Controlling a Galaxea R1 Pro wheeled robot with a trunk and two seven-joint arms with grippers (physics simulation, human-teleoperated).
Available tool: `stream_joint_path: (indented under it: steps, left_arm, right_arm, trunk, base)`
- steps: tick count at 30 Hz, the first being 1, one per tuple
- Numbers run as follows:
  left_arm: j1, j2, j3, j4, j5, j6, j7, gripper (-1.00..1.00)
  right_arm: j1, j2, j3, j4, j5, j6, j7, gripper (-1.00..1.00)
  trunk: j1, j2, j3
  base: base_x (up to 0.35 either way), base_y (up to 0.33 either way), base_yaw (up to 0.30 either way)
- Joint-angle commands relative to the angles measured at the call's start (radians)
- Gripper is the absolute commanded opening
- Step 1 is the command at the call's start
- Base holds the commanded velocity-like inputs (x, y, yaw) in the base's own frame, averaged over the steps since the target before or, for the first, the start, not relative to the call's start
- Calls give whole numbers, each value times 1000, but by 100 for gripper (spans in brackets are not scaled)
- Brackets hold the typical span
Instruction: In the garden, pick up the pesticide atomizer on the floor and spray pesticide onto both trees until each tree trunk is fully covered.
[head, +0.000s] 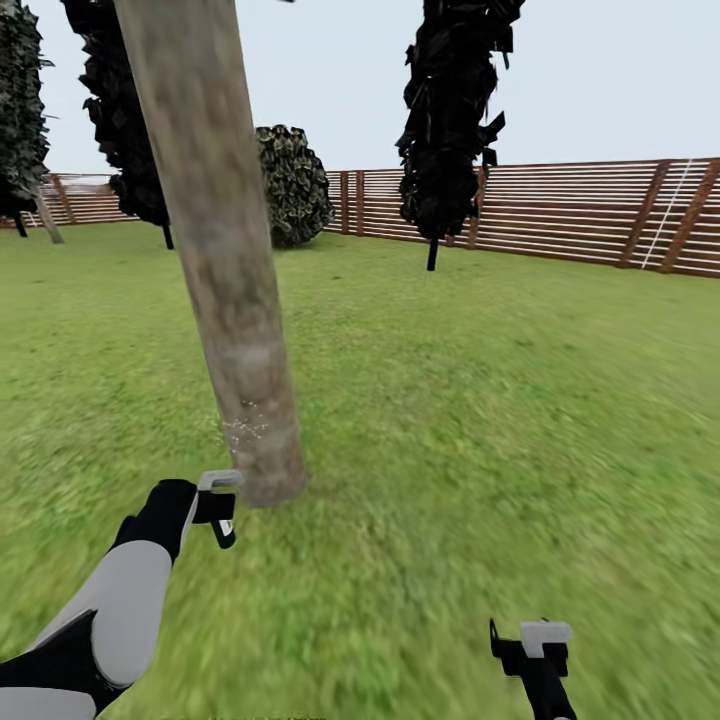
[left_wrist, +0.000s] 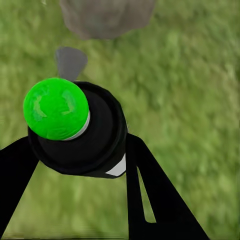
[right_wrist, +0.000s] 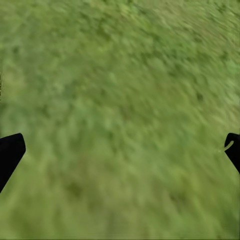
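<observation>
A thick, mottled grey-brown tree trunk rises from the grass just ahead, left of centre. Pale specks dot its bark low down. My left gripper sits close to the trunk's base, shut on the pesticide atomizer. In the left wrist view the atomizer is a dark round body with a bright green end and a pale label edge, held between the black fingers, with the trunk's foot just beyond. My right gripper hangs low at the right over grass, open and holding nothing.
Green lawn stretches ahead to a brown slatted fence. Near-black conifers and a round dark bush stand in front of the fence. Another pale trunk leans far off at the left.
</observation>
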Motion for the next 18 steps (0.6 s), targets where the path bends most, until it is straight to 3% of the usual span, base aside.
stream_joint_path:
  steps: [1, 6, 18]
  left_arm:
    - [-1, 1, 6, -2, -10, 2, -9, -100]
    - [-1, 3, 6, -2, -10, 2, -9, -100]
    - [-1, 4, 5, -3, -10, 2, -9, -100]
  right_arm:
    - [-1, 0, -4, 2, 11, -3, -6, 100]
    - [-1, 0, -4, 2, 11, -3, -6, 100]
    - [-1, 0, -4, 2, 11, -3, -6, 100]
  trunk:
    - [0, 0, -1]
    - [0, 0, -1]
    - [0, 0, -1]
  base:
    - [0, -275, 275]
    - [67, -275, 222]
    - [99, -275, 13]
